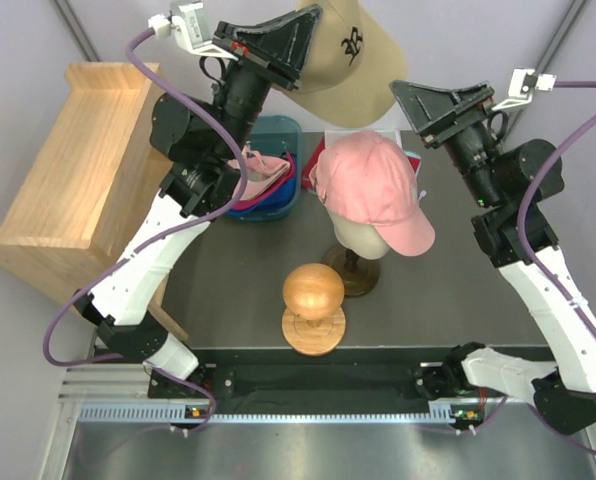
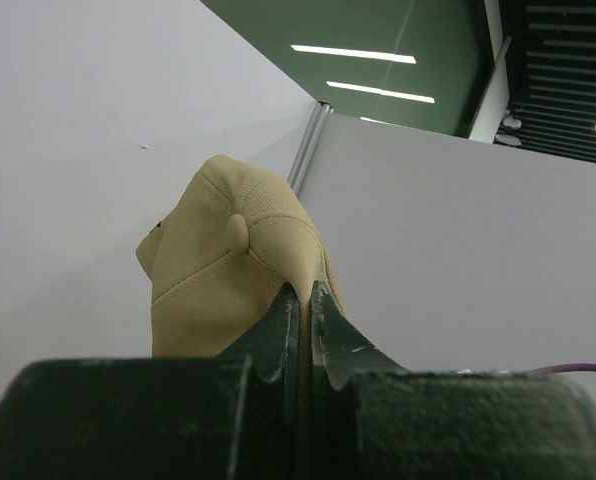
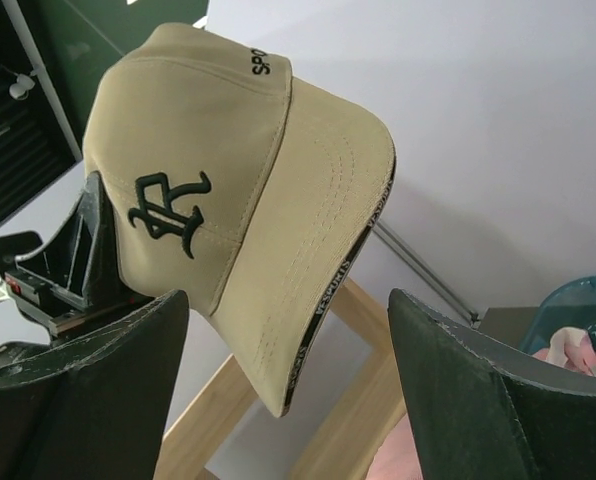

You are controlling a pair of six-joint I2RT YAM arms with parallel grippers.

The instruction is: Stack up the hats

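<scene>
My left gripper [image 1: 306, 50] is raised high at the back and shut on the crown cloth of the tan cap [image 1: 353, 60] with a black embroidered letter. In the left wrist view the jaws [image 2: 305, 292] pinch the tan cap [image 2: 228, 260]. My right gripper [image 1: 410, 115] is open and empty, just right of the cap's brim. In the right wrist view the tan cap [image 3: 228, 170] hangs with its brim between my open fingers [image 3: 88, 390]. A light pink cap [image 1: 373, 185] sits on the cream mannequin head. Light pink and magenta cloth [image 1: 263, 182] lies in the blue bin; I cannot make out a royal blue cap.
A blue bin [image 1: 278, 128] stands at the back of the dark table [image 1: 228, 300]. A wooden ball on a stand [image 1: 313, 292] is in front of the mannequin head's stand [image 1: 353, 272]. A wooden crate [image 1: 78, 170] lies left of the table.
</scene>
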